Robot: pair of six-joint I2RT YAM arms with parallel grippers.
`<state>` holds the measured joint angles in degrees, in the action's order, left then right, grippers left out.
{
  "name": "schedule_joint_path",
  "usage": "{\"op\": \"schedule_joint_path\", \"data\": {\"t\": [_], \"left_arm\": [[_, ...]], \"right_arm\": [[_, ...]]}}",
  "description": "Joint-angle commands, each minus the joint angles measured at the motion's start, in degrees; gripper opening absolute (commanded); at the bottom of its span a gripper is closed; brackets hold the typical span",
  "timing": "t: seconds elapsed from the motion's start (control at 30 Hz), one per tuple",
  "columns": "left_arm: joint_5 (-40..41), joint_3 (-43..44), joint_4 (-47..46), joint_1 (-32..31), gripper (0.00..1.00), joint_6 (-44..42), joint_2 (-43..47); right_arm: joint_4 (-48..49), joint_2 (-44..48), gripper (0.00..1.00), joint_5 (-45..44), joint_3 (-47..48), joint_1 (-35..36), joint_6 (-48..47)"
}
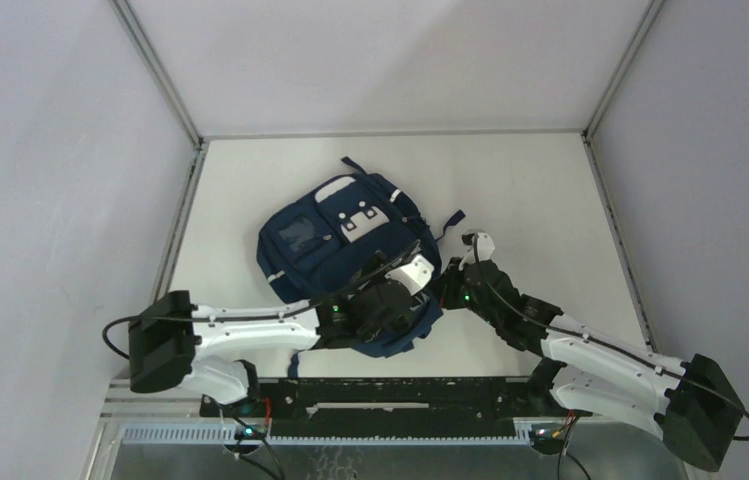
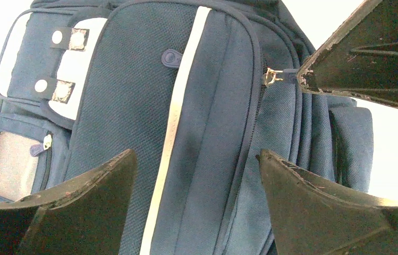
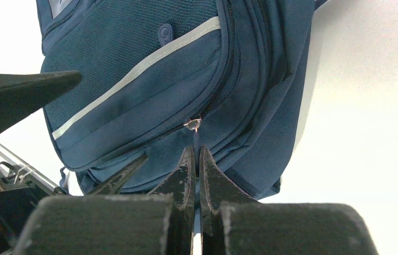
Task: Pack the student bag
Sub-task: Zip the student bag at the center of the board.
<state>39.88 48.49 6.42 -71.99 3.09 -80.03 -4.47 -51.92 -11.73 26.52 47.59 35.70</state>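
Observation:
The student bag (image 1: 325, 235), navy blue with white patches and a white stripe (image 2: 178, 101), lies flat on the white table. My left gripper (image 1: 390, 292) hovers open over the bag's near end, its two fingers spread to either side of the stripe and the zipper seam (image 2: 196, 159), holding nothing. My right gripper (image 3: 196, 151) is shut on the blue zipper pull just behind the metal slider (image 3: 193, 125) at the bag's right side. In the left wrist view its fingers (image 2: 361, 58) reach that same slider (image 2: 272, 77).
The white table (image 1: 520, 190) is boxed in by grey walls with metal frame posts at left, back and right. A black rail (image 1: 380, 395) carrying both arm bases runs along the near edge. A dark strap (image 1: 450, 220) sticks out from the bag's right side.

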Motion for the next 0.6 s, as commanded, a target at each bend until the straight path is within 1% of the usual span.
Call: {"op": "schedule_joint_path", "data": {"t": [0.0, 0.13, 0.17, 0.2, 0.23, 0.27, 0.33, 0.4, 0.43, 0.47, 0.57], "left_arm": [[1.22, 4.02, -0.92, 0.09, 0.88, 0.93, -3.89], [3.19, 5.35, -0.69, 0.09, 0.86, 1.83, -6.98], [4.09, 5.53, -0.7, 0.09, 0.85, 2.21, -7.52], [5.26, 5.51, -0.87, 0.09, 0.81, 2.76, -8.05], [6.61, 5.48, -0.95, 0.09, 0.76, 3.12, -8.24], [7.71, 5.42, -0.85, 0.09, 0.67, 3.33, -8.29], [8.54, 5.43, -0.31, 0.14, 0.44, 3.42, -7.86], [7.57, 5.07, 0.21, 0.18, 0.17, 3.57, -6.81], [6.59, 5.11, 0.99, 0.18, 0.05, 3.89, -6.08], [5.6, 5.26, 1.92, 0.18, 0.01, 4.49, -5.27], [1.54, 4.08, 3.01, 0.18, 0.0, 5.72, -1.79]], "right_arm": [[-0.19, 1.87, 0.0, -0.84, 0.38, -0.75, -1.32], [-0.34, 1.96, 0.0, -0.7, 0.37, -0.75, -1.25], [-0.48, 1.96, 0.0, -0.59, 0.37, -0.73, -1.16], [-0.72, 1.96, 0.0, -0.56, 0.37, -0.75, -1.14], [-0.98, 1.92, 0.0, -0.5, 0.37, -0.7, -1.15], [-1.1, 1.98, 0.0, -0.49, 0.23, -0.64, -1.09], [-1.23, 2.01, 0.0, -0.58, -0.16, -0.66, -1.1], [-0.68, 1.41, 0.0, -0.12, -0.25, -0.78, -2.19], [-0.6, 0.72, 0.0, 0.58, -0.01, -1.17, -3.1], [-1.22, -0.23, 0.0, 0.98, 0.42, -1.78, -3.72], [-1.68, -1.36, 0.0, 0.81, 0.63, -3.45, -4.9]]}}
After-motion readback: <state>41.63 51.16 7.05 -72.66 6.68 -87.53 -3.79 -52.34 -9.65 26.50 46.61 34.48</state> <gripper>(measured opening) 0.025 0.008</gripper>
